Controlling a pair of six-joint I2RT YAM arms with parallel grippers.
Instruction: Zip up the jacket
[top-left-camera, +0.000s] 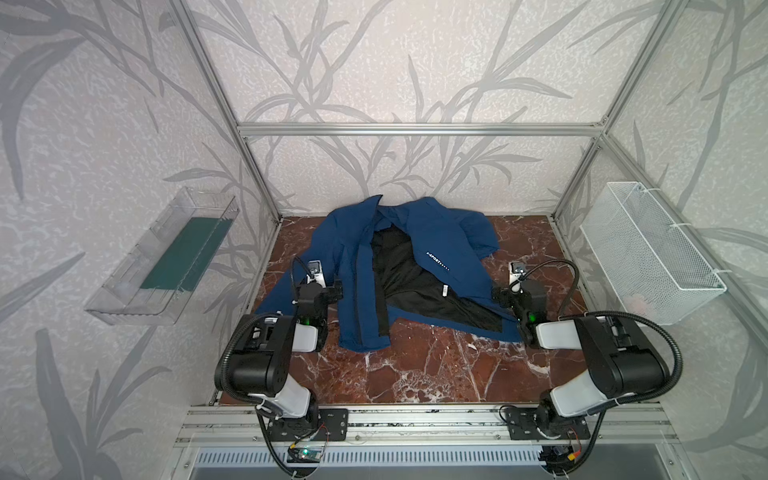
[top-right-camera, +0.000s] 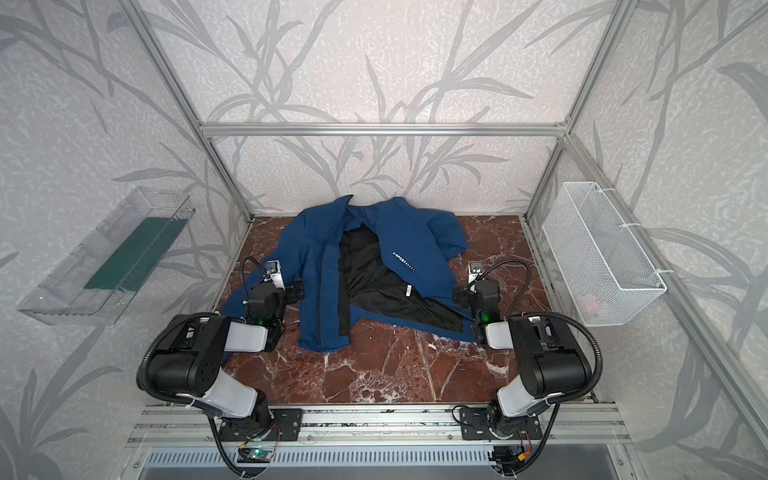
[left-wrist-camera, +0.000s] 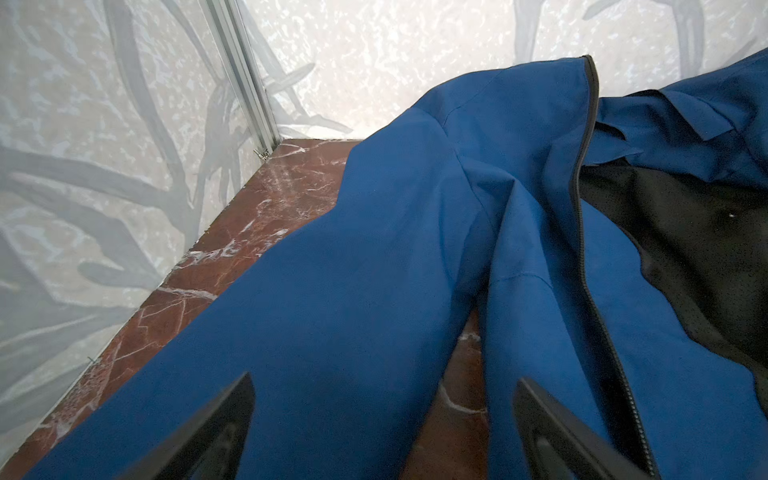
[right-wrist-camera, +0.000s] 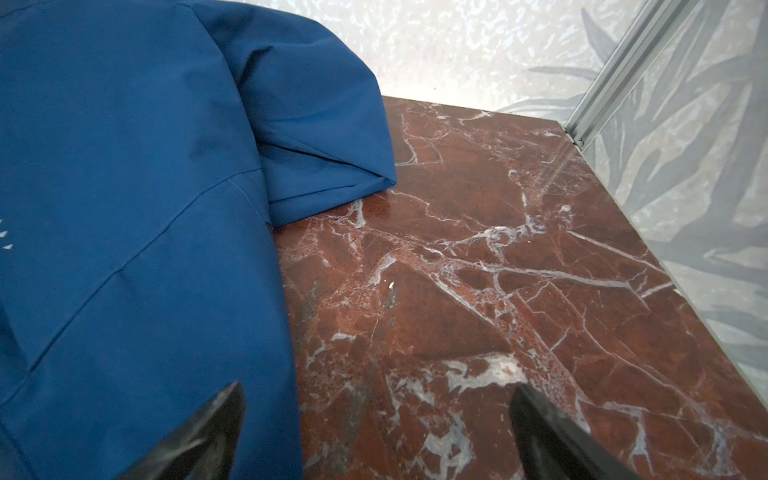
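The navy jacket (top-left-camera: 357, 257) (top-right-camera: 316, 257) lies unzipped on the marble table, its front spread apart over the black lining (top-left-camera: 407, 270). White chest lettering (top-left-camera: 437, 260) shows on the right panel. A black zipper edge (left-wrist-camera: 582, 208) runs down the left panel. My left gripper (top-left-camera: 337, 289) (top-right-camera: 297, 291) (left-wrist-camera: 384, 378) hovers open above the jacket's left sleeve (left-wrist-camera: 332, 311), holding nothing. My right gripper (top-left-camera: 498, 297) (top-right-camera: 457, 296) (right-wrist-camera: 378, 386) is open at the jacket's right edge (right-wrist-camera: 124, 208), one finger over fabric, the other over bare marble.
The red-brown marble table (top-left-camera: 415, 365) shows bare surface in front of the jacket. A clear plastic tray (top-left-camera: 162, 257) hangs on the left wall and a white wire basket (top-left-camera: 648, 253) on the right. Aluminium frame posts stand at the back corners.
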